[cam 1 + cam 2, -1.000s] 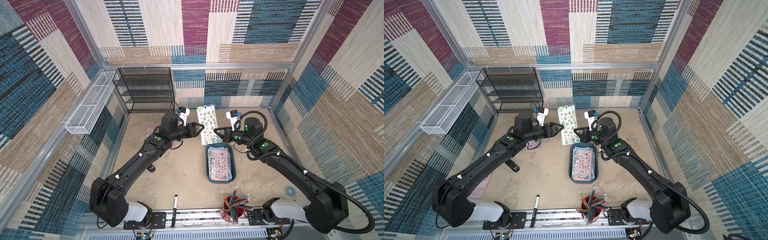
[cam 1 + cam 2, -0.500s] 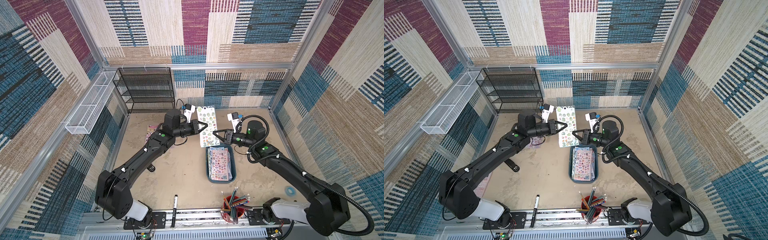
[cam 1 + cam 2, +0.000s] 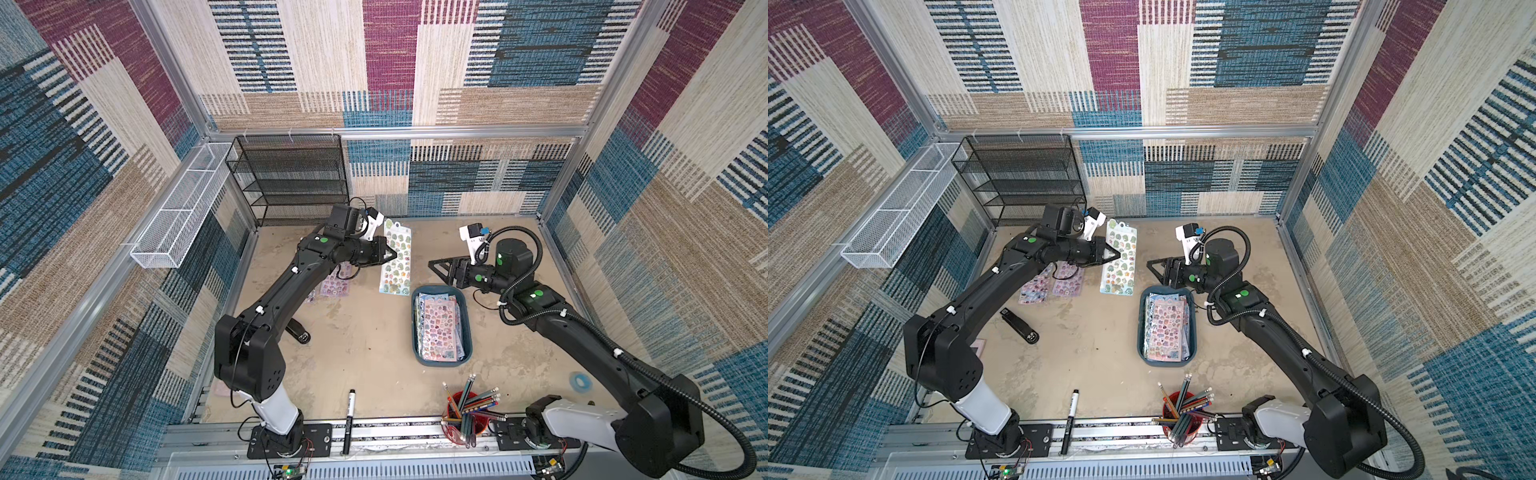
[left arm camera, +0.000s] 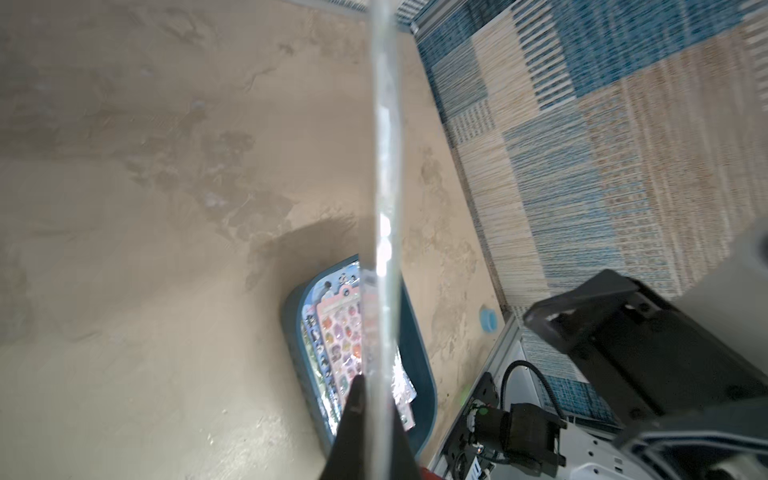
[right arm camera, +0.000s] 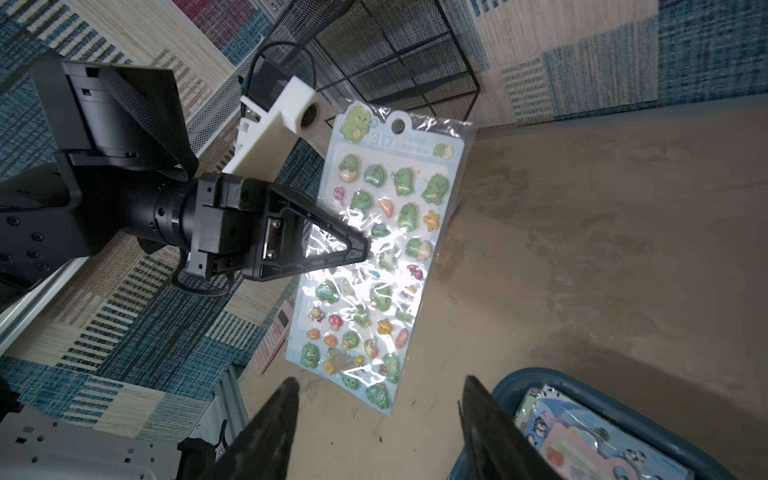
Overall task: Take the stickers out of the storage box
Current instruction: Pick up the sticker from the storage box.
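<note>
At the front rail lie a marker point(image 3: 350, 419) and a red cup of pencils point(image 3: 464, 415), with a blue tape roll point(image 3: 578, 380) off to the right. A black stapler point(image 3: 1019, 326) lies further in, by the left arm.

The box point(image 3: 468, 328) sits mid-table, right of centre. Most of the stickers point(image 3: 440, 328) are stacked flat inside it, a pink sheet on top.

Just past the far end of the box, the right gripper point(image 3: 436, 270) hangs above the table. Its jaws are apart with nothing between them, and it points across at the left arm.

The left gripper point(image 3: 392, 255) faces it, a gap between them. Its jaws are clamped together on the side edge of a green dinosaur sheet point(image 5: 374, 291). That sheet hangs upright in its clear wrapper, hanger hole at the top, outside the box and beyond its far left corner. I cannot tell whether its lower edge touches the table. In the left wrist view it shows edge-on between the fingers point(image 4: 353, 415).

Under the left arm, two more sheets lie flat side by side on the table, one lilac point(image 3: 1067, 279) and one pink point(image 3: 1036, 289).

A black mesh rack point(image 3: 291, 178) stands at the back wall. A white wire basket point(image 3: 178, 216) hangs on the left wall.
</note>
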You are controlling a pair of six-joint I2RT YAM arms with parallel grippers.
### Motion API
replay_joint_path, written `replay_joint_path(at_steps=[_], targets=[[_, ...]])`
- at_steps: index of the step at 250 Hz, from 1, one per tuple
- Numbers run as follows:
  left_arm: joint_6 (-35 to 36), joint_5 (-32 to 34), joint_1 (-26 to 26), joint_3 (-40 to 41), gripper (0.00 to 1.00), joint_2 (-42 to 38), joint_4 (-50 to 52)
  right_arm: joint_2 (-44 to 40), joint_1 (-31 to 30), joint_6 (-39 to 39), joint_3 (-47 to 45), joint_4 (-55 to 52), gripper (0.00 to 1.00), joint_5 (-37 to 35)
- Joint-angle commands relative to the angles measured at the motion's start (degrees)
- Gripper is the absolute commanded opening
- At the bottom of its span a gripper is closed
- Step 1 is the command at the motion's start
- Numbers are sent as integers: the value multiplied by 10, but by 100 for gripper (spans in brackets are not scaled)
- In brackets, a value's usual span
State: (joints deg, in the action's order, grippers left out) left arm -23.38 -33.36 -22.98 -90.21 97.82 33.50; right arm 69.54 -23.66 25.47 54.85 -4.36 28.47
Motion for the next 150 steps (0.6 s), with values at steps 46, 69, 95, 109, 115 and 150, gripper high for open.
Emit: replay_joint_path(at_steps=[46,69,95,109,115,150], targets=[[44,80,15,-49,0,96,92,-11,0,-41,-7,-51,65,-61],[41,94,22,-68,0,134,99,-14,1,-43,-7,-53,65,-69],[35,96,29,-90,0,173,101,-16,0,-47,-6,-59,69,-76],[34,96,31,-101,0,192,98,-17,1,-49,-7,-63,71,-82],[33,96,32,-105,0,200,95,-17,0,-50,-8,-64,71,-84],[34,85,40,-134,0,249,91,-17,0,-50,-11,-66,72,-89]])
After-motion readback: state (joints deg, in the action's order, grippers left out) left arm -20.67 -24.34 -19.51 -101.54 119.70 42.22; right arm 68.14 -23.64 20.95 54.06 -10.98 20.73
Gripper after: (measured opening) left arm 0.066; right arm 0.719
